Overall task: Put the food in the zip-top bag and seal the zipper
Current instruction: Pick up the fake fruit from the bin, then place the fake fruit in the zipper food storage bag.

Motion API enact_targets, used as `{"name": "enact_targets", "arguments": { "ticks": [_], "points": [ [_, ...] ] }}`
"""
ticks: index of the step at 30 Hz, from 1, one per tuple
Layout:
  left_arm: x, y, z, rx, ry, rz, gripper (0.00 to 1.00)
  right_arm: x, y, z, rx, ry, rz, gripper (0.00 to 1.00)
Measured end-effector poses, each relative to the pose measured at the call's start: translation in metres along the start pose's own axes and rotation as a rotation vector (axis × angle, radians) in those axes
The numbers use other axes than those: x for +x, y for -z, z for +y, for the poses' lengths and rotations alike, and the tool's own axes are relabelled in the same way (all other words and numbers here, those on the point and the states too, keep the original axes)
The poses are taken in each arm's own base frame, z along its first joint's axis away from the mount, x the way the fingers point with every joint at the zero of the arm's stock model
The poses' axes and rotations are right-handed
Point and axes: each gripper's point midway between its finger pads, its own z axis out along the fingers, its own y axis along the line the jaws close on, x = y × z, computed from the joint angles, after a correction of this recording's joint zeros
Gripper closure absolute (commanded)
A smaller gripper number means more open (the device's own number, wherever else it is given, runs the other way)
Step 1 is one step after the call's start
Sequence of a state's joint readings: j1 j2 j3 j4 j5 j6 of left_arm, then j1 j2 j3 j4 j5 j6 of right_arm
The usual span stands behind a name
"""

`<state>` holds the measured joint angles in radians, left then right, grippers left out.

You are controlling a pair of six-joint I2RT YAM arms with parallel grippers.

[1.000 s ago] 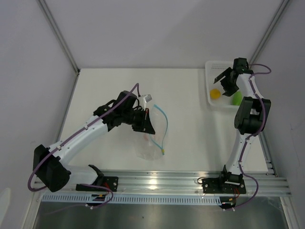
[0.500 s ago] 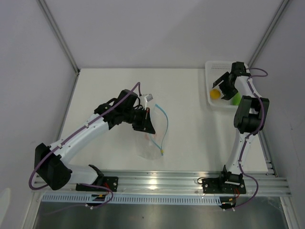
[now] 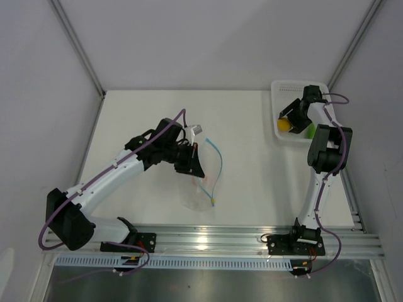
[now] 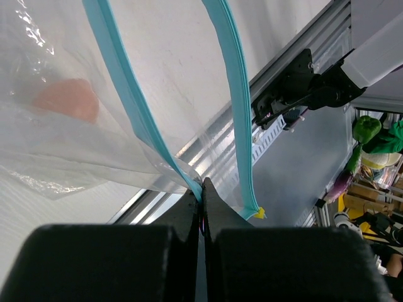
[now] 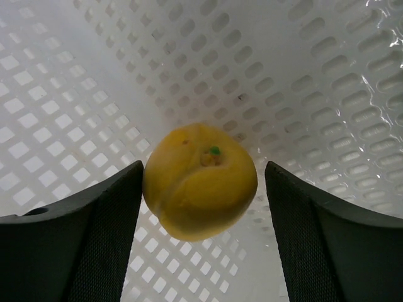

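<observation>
The zip-top bag (image 3: pixel 198 192) hangs crinkled from my left gripper above the table, its mouth open. My left gripper (image 3: pixel 194 168) is shut on the teal zipper (image 4: pixel 129 100) at the near lip; the other lip (image 4: pixel 234 94) curves away freely. A pinkish piece (image 4: pixel 66 99) shows through the clear bag (image 4: pixel 75 157). The round orange-yellow food (image 5: pixel 200 181) sits in the white basket (image 5: pixel 75 94) between the open fingers of my right gripper (image 5: pixel 203 167). The left finger (image 5: pixel 94 239) is against it and the right finger (image 5: pixel 327 239) stands apart. The green food (image 3: pixel 310 131) lies beside the yellow one (image 3: pixel 284 124).
The white lattice basket (image 3: pixel 283 91) stands at the back right corner, close to the wall and the frame post. A metal rail (image 3: pixel 214 238) runs along the near table edge. My right gripper (image 3: pixel 289 118) is inside the basket.
My right gripper has dropped lower into the basket and come around the yellow food, its fingers narrowing slightly. The left arm and the bag have hardly moved.
</observation>
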<state>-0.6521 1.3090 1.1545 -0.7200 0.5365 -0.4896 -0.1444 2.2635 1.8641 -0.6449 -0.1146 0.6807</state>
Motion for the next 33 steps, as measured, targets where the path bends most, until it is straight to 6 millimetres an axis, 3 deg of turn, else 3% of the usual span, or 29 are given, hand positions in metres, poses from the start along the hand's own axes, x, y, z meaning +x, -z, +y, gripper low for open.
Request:
{"name": "enact_targets", "arguments": {
  "ticks": [4,5,9,15,20,33],
  "points": [
    [0.0,0.0,0.0,-0.002,0.0,0.002,0.99,0.001,-0.002,0.002,-0.013,0.001,0.006,0.38],
    [0.0,0.001,0.0,-0.002,0.001,0.002,0.99,0.0,-0.002,0.003,-0.019,0.002,0.005,0.49],
    [-0.002,0.0,-0.001,-0.005,0.003,0.007,0.99,0.0,-0.002,0.007,-0.036,0.005,0.008,0.79],
    [-0.004,0.0,-0.002,-0.007,0.007,0.012,0.99,-0.001,-0.001,0.008,-0.044,0.005,0.004,1.0],
    [-0.005,0.001,-0.002,-0.011,0.012,0.016,0.99,-0.003,0.005,0.01,-0.05,0.008,-0.007,1.0],
    [-0.008,0.008,-0.004,0.0,0.03,0.019,0.99,-0.014,0.043,0.023,-0.103,0.036,-0.082,1.0]
  ]
}}
